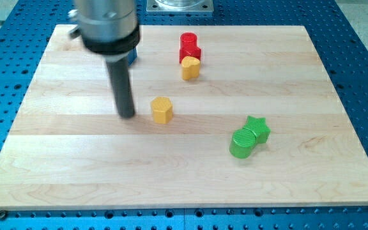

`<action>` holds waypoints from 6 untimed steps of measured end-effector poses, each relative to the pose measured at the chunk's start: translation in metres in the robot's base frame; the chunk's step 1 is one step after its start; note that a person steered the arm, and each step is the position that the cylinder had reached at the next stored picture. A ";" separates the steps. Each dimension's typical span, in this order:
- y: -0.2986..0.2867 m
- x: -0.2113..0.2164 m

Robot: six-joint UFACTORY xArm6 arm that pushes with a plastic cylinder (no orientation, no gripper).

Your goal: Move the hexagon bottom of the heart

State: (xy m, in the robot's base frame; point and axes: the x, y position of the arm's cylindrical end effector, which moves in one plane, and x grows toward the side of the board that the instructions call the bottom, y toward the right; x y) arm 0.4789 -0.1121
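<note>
Tip [128,115] resting just left of the yellow hexagon [162,110], no pincer to report, only a rod, placed probably for pushing the hexagon rightwards until below the yellow heart [190,67] near the view's top.

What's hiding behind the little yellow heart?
Right behind the yellow heart, toward the view's top, sit red blocks, touching it. The heart covers their lower front, so their exact shapes stay unclear. My tip is elsewhere, left of the yellow hexagon.

Robot lab, wooden board [171,172], blue perforated bench [363,57]
</note>
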 end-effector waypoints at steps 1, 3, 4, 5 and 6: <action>0.059 -0.005; 0.130 0.002; 0.195 -0.028; 0.196 -0.062; 0.174 -0.063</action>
